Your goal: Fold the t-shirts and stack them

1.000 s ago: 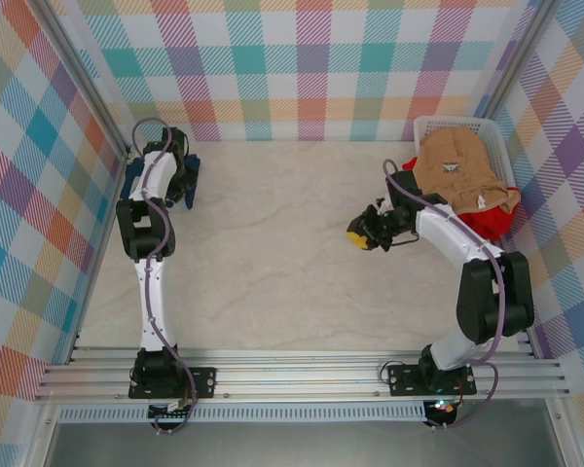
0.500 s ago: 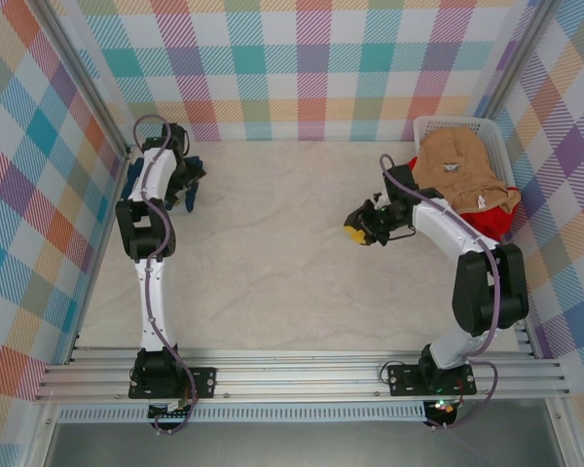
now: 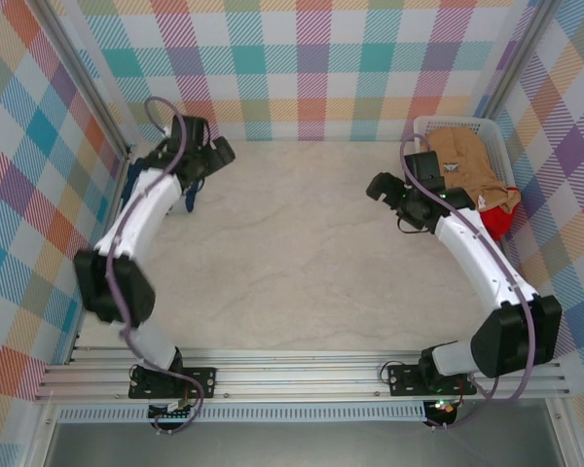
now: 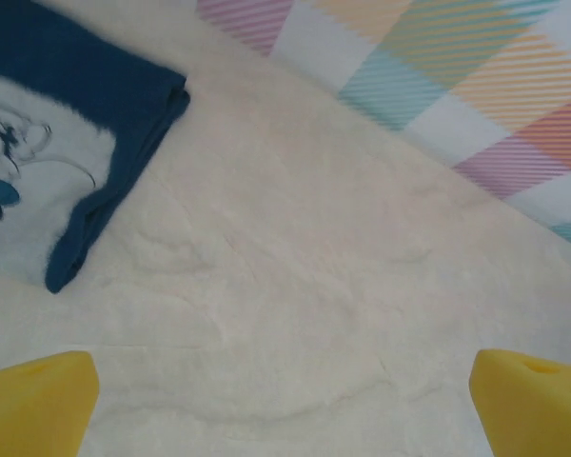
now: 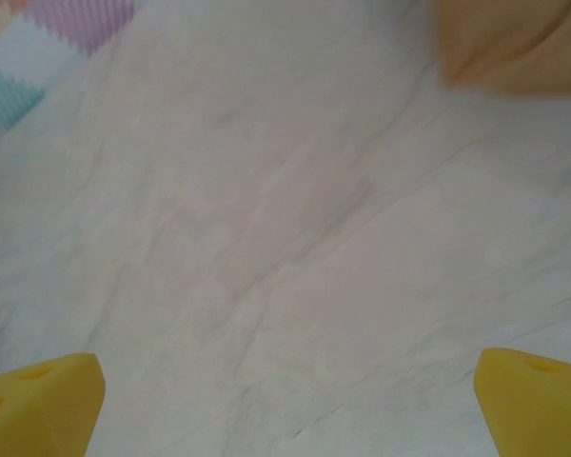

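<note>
Navy t-shirt [image 4: 76,143]: soft, flat, white print, folded edge; far left on the table [image 3: 292,263].
Tan t-shirt [image 3: 467,163]: crumpled in the white slatted basket [image 3: 446,122], far right.
Red t-shirt [image 3: 498,223]: bunched under the tan one.
Left gripper [image 4: 285,400]: yellow fingers wide apart, empty.
Right gripper [image 5: 285,400]: wide apart, empty, left of the basket.

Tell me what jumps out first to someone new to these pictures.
Pastel plaid walls surround the pale table. At far right a white basket holds a tan t-shirt and a red t-shirt; at far left lies a navy t-shirt. The left hand and right hand are open, holding nothing.
</note>
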